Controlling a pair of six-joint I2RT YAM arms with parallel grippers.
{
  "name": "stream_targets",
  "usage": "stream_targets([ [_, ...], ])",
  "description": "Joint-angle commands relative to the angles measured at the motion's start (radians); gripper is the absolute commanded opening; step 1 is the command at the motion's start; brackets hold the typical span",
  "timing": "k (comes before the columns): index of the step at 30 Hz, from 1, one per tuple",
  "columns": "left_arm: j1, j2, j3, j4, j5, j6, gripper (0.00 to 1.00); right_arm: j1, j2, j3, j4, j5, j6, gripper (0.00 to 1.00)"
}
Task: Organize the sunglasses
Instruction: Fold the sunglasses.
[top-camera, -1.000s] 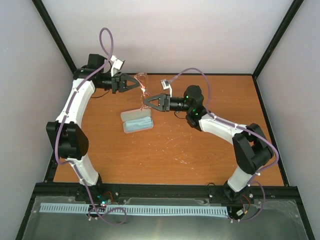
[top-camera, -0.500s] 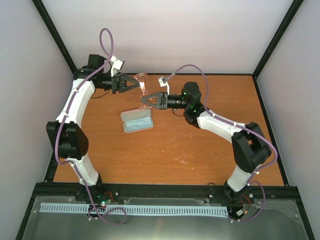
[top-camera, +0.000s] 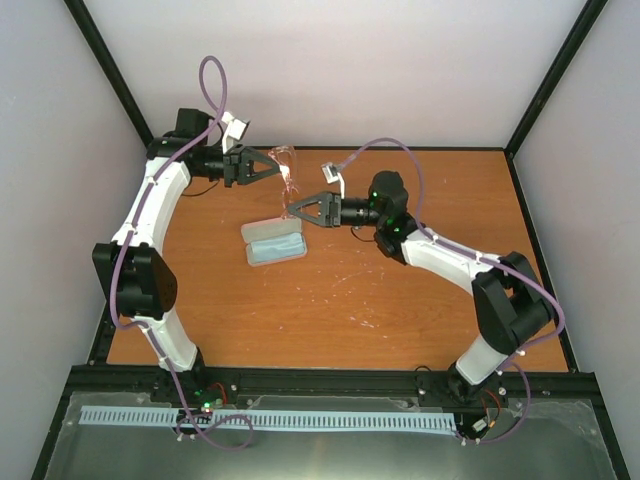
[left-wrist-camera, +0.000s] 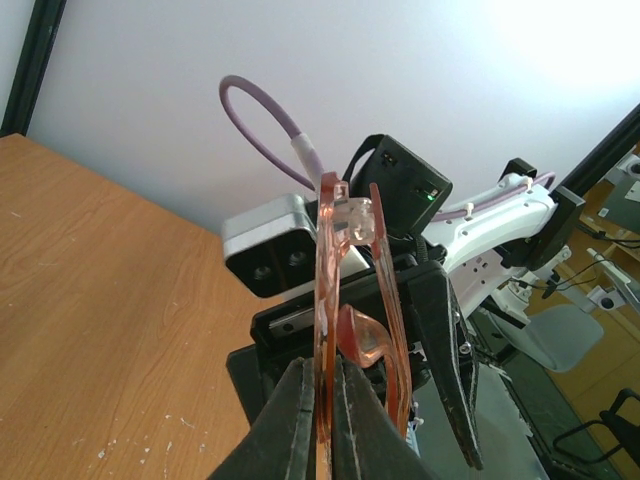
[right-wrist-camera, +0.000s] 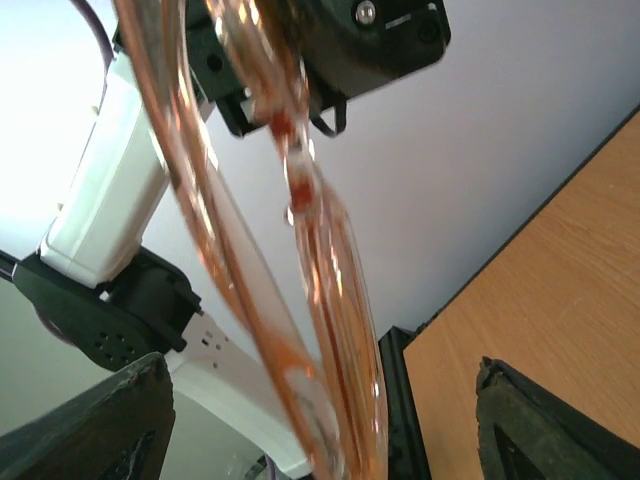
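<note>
My left hand (left-wrist-camera: 322, 405) pinches the sunglasses (left-wrist-camera: 347, 216) aloft, probably so my released right hand (top-camera: 294, 208) can fold them.

No lettering, number, brand mark or sign could be read in any of the three views. The sunglasses (left-wrist-camera: 347, 218) and the open glasses case (top-camera: 273, 243) showed no legible marking.
</note>
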Motion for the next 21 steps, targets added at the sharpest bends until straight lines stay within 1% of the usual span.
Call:
stream_targets([
  [1,-0.004,-0.029,0.018,0.015,0.410,-0.012,0.01,-0.017,-0.097,-0.077,-0.008,0.026,-0.013,0.79],
  [4,-0.003,-0.030,0.018,0.016,0.410,-0.012,0.01,-0.031,-0.129,-0.100,-0.043,0.041,-0.037,0.74],
  [6,-0.004,-0.030,0.017,0.015,0.409,-0.013,0.01,-0.039,-0.133,-0.100,-0.054,0.048,-0.044,0.66],
  [7,-0.004,-0.032,0.017,0.015,0.409,-0.013,0.01,-0.040,-0.131,-0.097,-0.054,0.047,-0.044,0.59],
  [8,-0.004,-0.032,0.017,0.015,0.409,-0.014,0.01,-0.041,-0.125,-0.094,-0.054,0.046,-0.044,0.49],
  [9,-0.004,-0.033,0.016,0.016,0.410,-0.015,0.01,-0.041,-0.118,-0.088,-0.055,0.046,-0.044,0.42],
  [10,-0.004,-0.034,0.015,0.019,0.410,-0.016,0.01,-0.041,-0.112,-0.082,-0.054,0.044,-0.043,0.36],
  [15,-0.003,-0.036,0.010,0.027,0.410,-0.024,0.01,-0.041,-0.086,-0.053,-0.064,0.031,-0.047,0.34],
  [18,-0.003,-0.036,0.008,0.029,0.409,-0.025,0.01,-0.042,-0.079,-0.040,-0.075,0.031,-0.055,0.28],
  [21,-0.003,-0.038,0.006,0.030,0.409,-0.026,0.01,-0.041,-0.074,-0.027,-0.087,0.029,-0.061,0.25],
])
